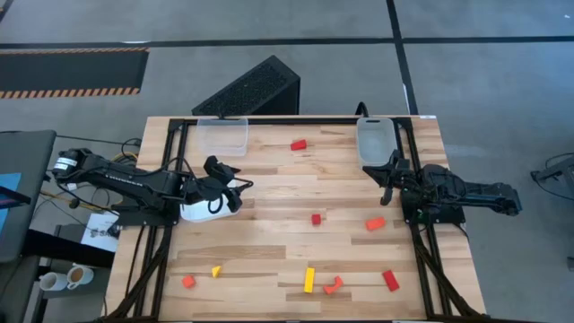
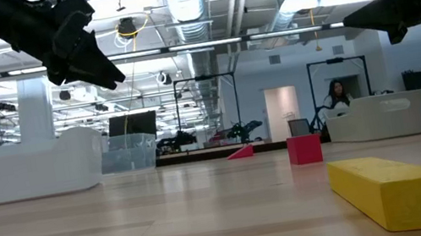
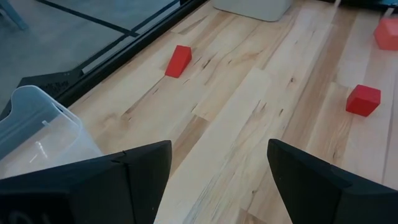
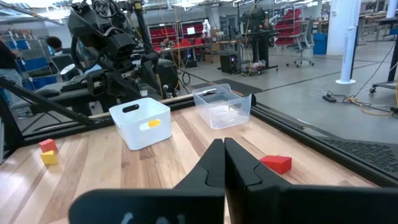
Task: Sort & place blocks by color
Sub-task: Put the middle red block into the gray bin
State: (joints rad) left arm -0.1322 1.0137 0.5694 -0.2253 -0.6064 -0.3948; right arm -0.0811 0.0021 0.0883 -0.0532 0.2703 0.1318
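Left hand (image 1: 235, 190) open, empty, raised off the tabletop (image 1: 269, 224) | right hand (image 1: 387, 175) closed, empty; red cube (image 1: 316, 218) lies ahead of your left hand | descend squarely; straddle it.

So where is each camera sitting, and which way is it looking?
High view: above the table, looking straight down; both arms show, left hand, right hand.
Low view: at table-top height, looking across at the yellow bar; arms overhead.
Left wrist view: on the left arm, past its open fingers at the red wedge.
Right wrist view: behind its shut fingers, facing the left arm.
Both wrist views share that red wedge.
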